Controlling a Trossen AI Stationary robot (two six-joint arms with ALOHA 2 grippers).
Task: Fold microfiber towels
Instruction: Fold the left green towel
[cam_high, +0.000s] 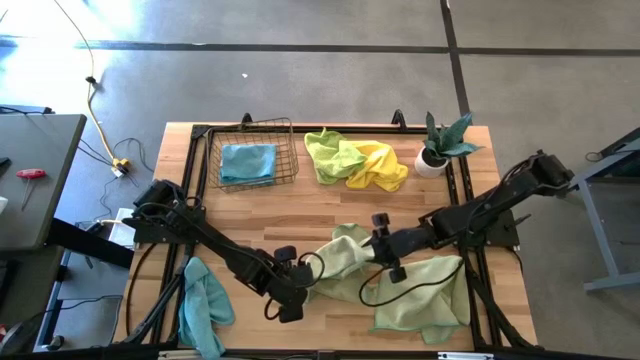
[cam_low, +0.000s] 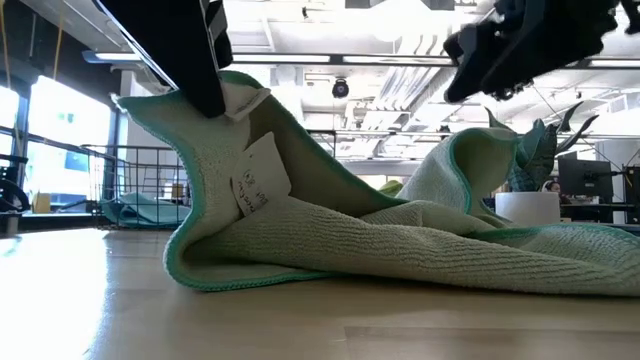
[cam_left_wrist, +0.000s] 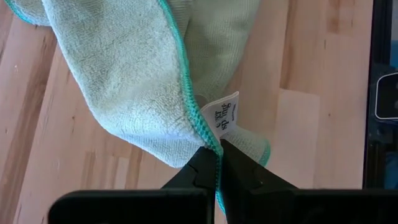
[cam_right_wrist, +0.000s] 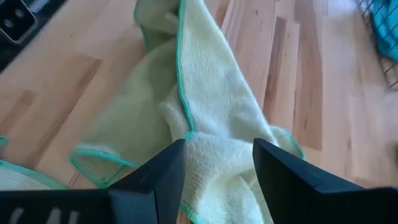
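A: Starting at the left, what is on the bench (cam_high: 300, 205)?

B: A teal towel (cam_high: 203, 303) hangs crumpled over the front left edge. Farther back, a wire basket (cam_high: 253, 152) holds a folded light blue towel (cam_high: 247, 162).

A: And the towel being worked?

B: The pale sage towel (cam_high: 340, 262) with a teal stitched hem lies bunched near the front middle, ridged and partly doubled over itself. The left gripper (cam_left_wrist: 218, 163) has its jaws pressed together on the hem at one corner, just beside a small white care tag (cam_left_wrist: 225, 116). In the low view that corner is lifted off the wood while the rest sags onto it.

A: The right side?

B: The right gripper (cam_right_wrist: 217, 165) hangs just above the towel's middle, jaws spread with the cloth showing between them and nothing pinched. A second pale green towel (cam_high: 425, 295) lies spread at the front right, touching the first one.

A: Anything in the way?

B: At the back, a lime towel (cam_high: 328, 152) and a yellow towel (cam_high: 380, 165) lie heaped together, and a potted plant (cam_high: 440, 145) stands near the back right corner, well apart from both grippers.
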